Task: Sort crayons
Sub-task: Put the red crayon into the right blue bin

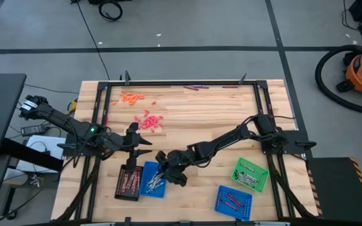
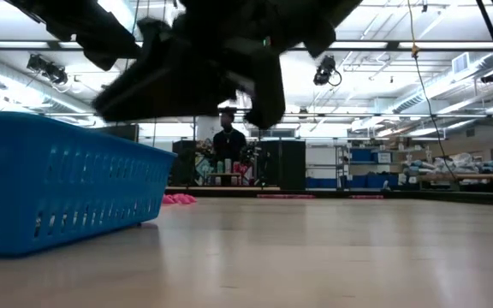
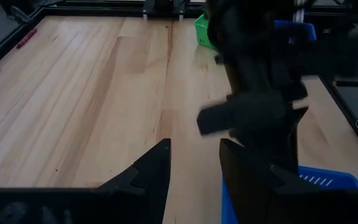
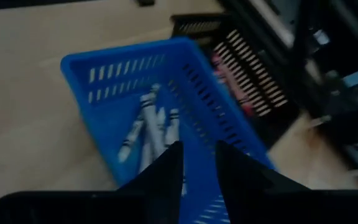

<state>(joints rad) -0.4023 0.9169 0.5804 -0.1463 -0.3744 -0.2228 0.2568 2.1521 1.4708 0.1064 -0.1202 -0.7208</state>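
Right claw (image 4: 196,163) parted, empty, above blue tray (image 4: 86,65) of silver-grey crayons (image 4: 149,127). Left claw (image 3: 194,163) open, idle. Crayons likely light, stiff, brittle; pinch mid-length.

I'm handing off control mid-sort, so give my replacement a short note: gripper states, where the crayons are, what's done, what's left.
Right gripper: over the blue tray, fingers parted with nothing between them; silver-grey crayons lie inside.
Left gripper: open, empty, waiting by the black tray.
Done: red-pink crayons in the black tray; some crayons in the green tray and the second blue tray.
Left: orange pile, pink pile and dark crayons at the far edge, loose on the table.
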